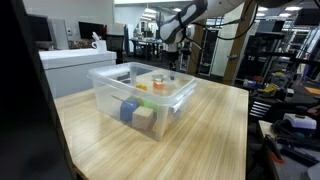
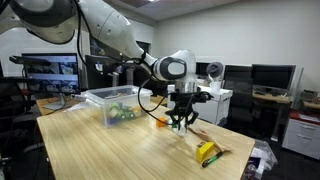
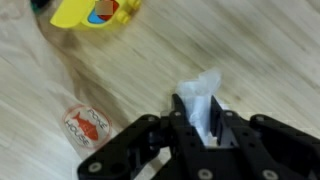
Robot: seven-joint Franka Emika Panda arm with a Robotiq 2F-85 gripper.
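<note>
1. The white tissue (image 3: pixel 202 92) sat right between the fingers (image 3: pixel 182 114) of the gripper (image 3: pixel 205 120), in the middle of the wrist view.
2. Its long axis ran straight out from the gripper, along the line of the fingers. It leaned a little to the right in that view.
3. Its crumpled, ragged end pointed away from the gripper, past the fingertips. Its other end was tucked down between them, out of sight.
4. The gripper was nearly closed, and the two fingers pinched the tissue from either side with only the tissue in the gap.
5. The wrist view did not show whether the tissue's far end touched the table (image 3: pixel 255 50) or hung just above it.
6. In an exterior view the gripper (image 2: pixel 180 124) pointed down, close over the table.
7. A yellow toy (image 3: pixel 95 12) lay ahead of the gripper and off to the left in the wrist view, well apart from the tissue.
8. A long, thin see-through bag with a red fish on its round label lay flat on the table to the left of the gripper, nearer than the toy.
9. A clear plastic bin (image 2: pixel 105 108) stood well away from the gripper, on the side opposite the toy.
</note>
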